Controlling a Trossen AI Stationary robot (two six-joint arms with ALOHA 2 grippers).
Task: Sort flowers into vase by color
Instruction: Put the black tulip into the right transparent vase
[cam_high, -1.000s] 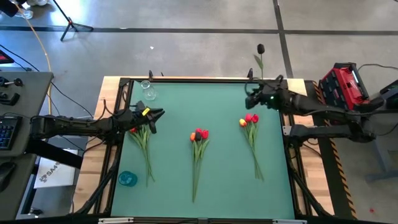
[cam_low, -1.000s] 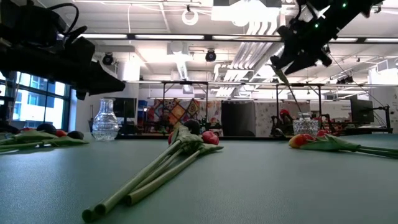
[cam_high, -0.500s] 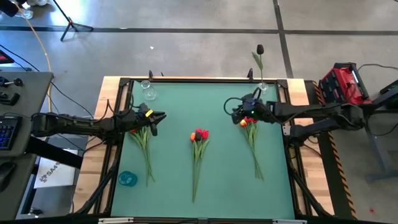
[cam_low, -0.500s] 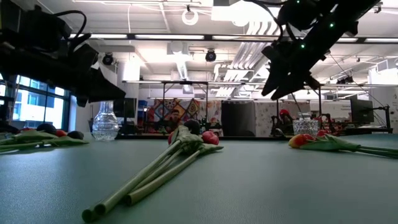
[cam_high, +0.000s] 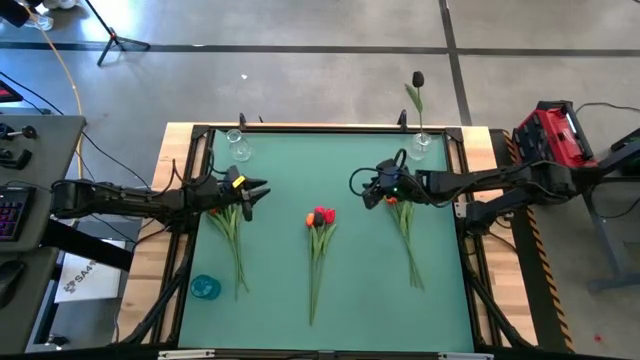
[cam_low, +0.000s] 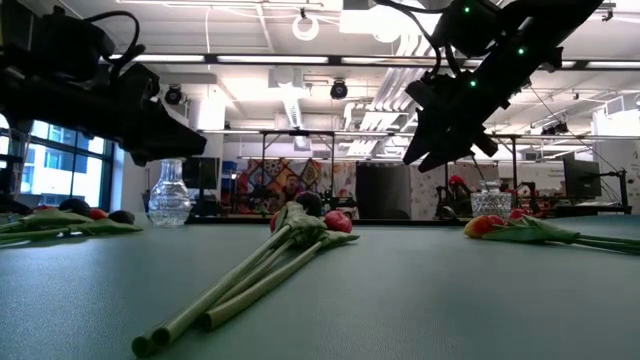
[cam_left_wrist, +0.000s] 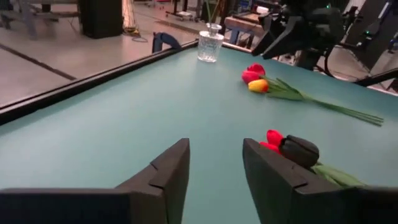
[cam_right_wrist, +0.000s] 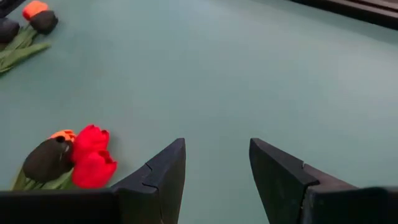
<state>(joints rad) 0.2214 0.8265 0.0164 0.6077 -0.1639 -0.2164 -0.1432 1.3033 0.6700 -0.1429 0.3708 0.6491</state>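
high view: left claw (cam_high: 256, 187) spread, empty above the left tulip bunch (cam_high: 232, 228); right claw (cam_high: 358, 190) spread, empty, between the middle bunch (cam_high: 319, 240) and right bunch (cam_high: 405, 225) on the table (cam_high: 350, 290).

Red case (cam_high: 553, 135) (off-table), blue glass vase.

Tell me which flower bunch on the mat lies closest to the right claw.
The right-hand bunch, its red and orange heads right beside the right claw. The middle bunch and left bunch lie farther off.
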